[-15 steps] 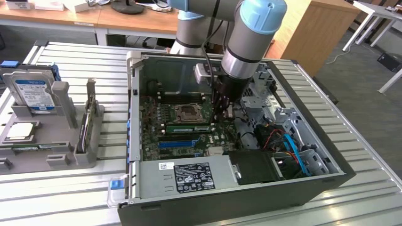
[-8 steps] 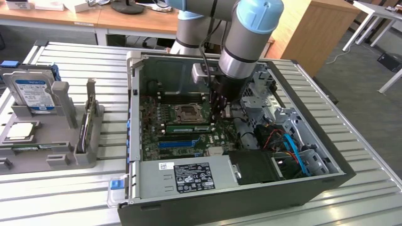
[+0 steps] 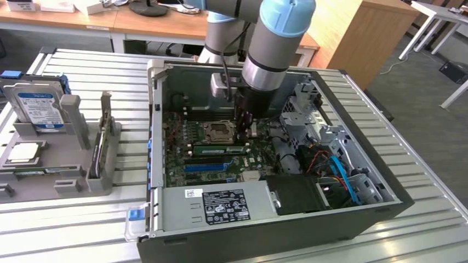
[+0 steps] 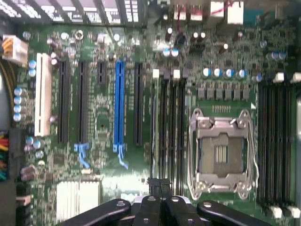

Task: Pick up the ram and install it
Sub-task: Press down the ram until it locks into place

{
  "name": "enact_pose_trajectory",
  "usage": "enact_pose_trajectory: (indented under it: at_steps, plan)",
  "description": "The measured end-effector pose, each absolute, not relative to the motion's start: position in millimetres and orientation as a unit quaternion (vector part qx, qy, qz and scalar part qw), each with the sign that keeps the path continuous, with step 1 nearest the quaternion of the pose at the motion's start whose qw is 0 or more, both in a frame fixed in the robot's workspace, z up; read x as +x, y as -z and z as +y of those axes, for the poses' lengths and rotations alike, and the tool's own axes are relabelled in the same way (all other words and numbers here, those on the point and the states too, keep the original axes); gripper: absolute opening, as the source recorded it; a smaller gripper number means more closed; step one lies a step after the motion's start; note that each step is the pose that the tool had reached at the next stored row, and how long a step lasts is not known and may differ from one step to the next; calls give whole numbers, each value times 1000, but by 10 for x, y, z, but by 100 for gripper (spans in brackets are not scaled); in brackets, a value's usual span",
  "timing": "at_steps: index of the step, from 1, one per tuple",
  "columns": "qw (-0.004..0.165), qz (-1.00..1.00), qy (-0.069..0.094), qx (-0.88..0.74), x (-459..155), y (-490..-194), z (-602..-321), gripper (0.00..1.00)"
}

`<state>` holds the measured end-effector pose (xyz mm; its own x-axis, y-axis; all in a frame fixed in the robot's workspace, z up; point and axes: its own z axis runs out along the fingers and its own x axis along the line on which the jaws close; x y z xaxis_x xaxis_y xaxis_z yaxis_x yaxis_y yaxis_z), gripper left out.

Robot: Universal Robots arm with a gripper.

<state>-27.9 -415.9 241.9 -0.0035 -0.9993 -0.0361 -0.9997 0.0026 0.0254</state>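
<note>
Gripper (image 4: 160, 188) clenched, holding nothing, low over motherboard (image 3: 219, 148) at centre frame of the exterior view. Ram (image 3: 218, 149) lies seated in a slot just below-left of the jaws, long axis running left-right across frame.

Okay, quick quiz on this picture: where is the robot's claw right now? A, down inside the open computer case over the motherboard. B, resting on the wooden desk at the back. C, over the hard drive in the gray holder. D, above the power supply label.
A: the claw reaches down into the open computer case, close above the motherboard near the CPU socket, with its fingers shut.
</note>
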Motion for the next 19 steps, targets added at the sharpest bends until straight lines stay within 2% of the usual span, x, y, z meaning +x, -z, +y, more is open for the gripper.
enact_pose_trajectory:
  at_steps: [19]
  plan:
    - [4, 708, -21, -706, -737, -2418, -4156, 11]
